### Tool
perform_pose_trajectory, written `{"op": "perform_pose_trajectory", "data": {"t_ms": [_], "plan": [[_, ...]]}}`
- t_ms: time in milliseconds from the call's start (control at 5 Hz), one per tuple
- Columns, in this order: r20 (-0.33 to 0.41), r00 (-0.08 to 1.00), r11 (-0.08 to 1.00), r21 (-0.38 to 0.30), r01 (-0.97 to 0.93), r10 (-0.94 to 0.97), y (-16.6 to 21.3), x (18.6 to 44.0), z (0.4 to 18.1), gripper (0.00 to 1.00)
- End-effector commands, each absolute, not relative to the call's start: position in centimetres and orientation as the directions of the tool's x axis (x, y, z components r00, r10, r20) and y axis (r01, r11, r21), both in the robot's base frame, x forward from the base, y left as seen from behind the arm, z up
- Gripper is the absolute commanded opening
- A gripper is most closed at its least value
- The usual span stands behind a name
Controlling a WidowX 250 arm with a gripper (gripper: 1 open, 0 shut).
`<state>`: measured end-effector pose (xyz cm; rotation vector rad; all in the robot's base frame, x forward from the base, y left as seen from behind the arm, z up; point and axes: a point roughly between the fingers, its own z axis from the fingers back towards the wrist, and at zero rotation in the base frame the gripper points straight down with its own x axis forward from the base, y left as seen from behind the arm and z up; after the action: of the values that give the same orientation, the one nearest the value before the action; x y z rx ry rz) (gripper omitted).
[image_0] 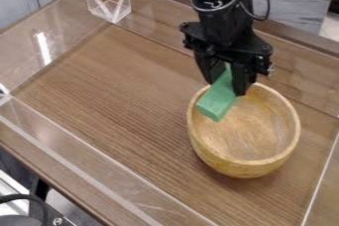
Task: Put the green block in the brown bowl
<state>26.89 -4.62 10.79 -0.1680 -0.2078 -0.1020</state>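
Black gripper (233,71) clamped on the green block's (220,99) upper end, block hanging tilted over the brown bowl's (245,136) far-left rim, lower end just inside. Held there for the drop. Wooden table (106,81) around.

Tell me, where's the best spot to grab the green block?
Probably the top end, from above. The green block is a thin flat bar hanging tilted over the brown bowl, so its narrow sides fit between the jaws. The tool is shut on that end already.
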Motion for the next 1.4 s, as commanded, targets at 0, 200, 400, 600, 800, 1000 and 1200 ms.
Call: {"op": "perform_pose_trajectory", "data": {"t_ms": [0, 200, 400, 600, 800, 1000, 1200], "plan": [[0.264, 0.961, 0.980, -0.152, 0.129, -0.085, -4.3, 27.7, 12.0, 0.00], [0.272, 0.958, 0.979, -0.152, 0.133, -0.088, -4.1, 27.8, 12.1, 0.00], [0.280, 0.956, 0.979, -0.152, 0.137, -0.091, -4.0, 27.9, 12.4, 0.00], [0.280, 0.952, 0.974, -0.150, 0.168, -0.121, -5.2, 27.7, 11.7, 0.00], [0.278, 0.948, 0.968, -0.147, 0.204, -0.158, -6.5, 27.5, 11.0, 0.00], [0.273, 0.941, 0.959, -0.143, 0.246, -0.201, -8.4, 27.2, 10.0, 0.00], [0.267, 0.936, 0.953, -0.132, 0.273, -0.231, -10.0, 26.9, 9.0, 0.00]]}}
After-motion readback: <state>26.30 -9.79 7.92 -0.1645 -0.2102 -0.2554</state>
